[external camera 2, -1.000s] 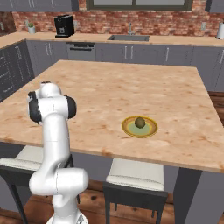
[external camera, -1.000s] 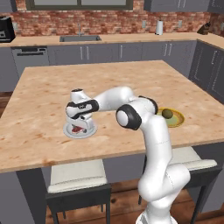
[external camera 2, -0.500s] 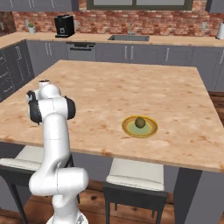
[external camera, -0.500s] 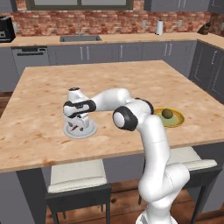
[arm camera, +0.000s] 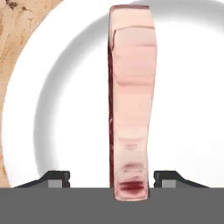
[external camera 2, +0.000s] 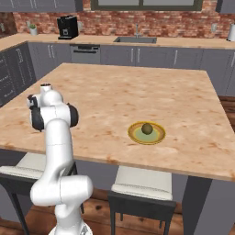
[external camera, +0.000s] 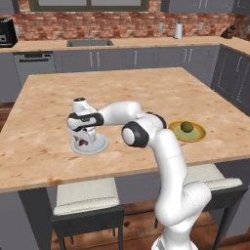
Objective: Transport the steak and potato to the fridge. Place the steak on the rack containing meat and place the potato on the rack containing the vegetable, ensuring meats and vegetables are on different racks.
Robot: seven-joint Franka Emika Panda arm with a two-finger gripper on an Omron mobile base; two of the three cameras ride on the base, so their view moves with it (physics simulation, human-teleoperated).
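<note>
The steak (arm camera: 131, 100), a long red-pink slab, lies on a white plate (arm camera: 188, 96) on the wooden island. My gripper (arm camera: 112, 177) hangs low over it, open, one fingertip (arm camera: 57, 177) on each side of the slab's near end with a gap on both sides. From the left base view the hand (external camera: 84, 122) stands right above the plate (external camera: 97, 146), with a bit of steak (external camera: 83, 142) showing under it. The olive-brown potato (external camera: 186, 127) sits on a yellow-green plate (external camera: 197, 134) to the right, also potato (external camera 2: 147, 128). The fridge and its racks are out of view.
The wooden island top (external camera: 146, 93) stretches wide around both plates. Stools (external camera: 85, 197) stand under its near edge. At the back runs a grey counter with a sink (external camera: 90, 43) and a black coffee machine (external camera 2: 67, 26).
The hand has shifted a little to the left over the white plate and now covers most of the steak in the left base view. The potato has not moved.
</note>
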